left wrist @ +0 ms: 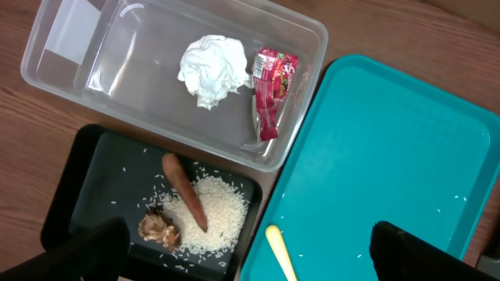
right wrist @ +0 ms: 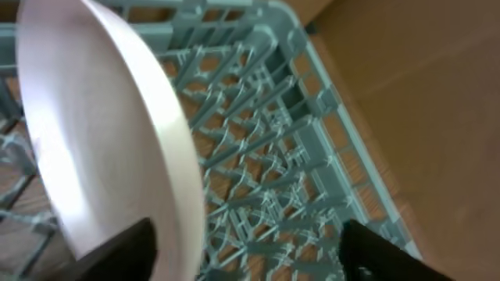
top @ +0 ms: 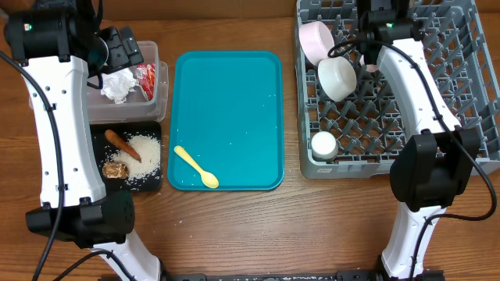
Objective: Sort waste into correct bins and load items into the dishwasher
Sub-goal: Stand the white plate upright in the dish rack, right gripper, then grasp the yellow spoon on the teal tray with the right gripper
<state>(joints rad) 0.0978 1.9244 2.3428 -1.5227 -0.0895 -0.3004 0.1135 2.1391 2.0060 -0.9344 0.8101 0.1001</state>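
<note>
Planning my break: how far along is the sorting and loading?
Done: napkin, wrapper in clear tub; sausage, rice, lump in black tray; pink bowl, white bowl, cup in rack. In hand: right gripper open beside a pale dish standing there. Left: spoon on teal tray.

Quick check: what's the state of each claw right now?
Left claw: open, empty.
Right claw: open, clamping nothing; a pale dish stands close beside it.

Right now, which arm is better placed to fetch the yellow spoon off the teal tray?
Probably left. The left gripper, open, hovers over the clear tub beside the teal tray, and the spoon shows in its wrist view. The right gripper is in the dish rack beside a plate.
</note>
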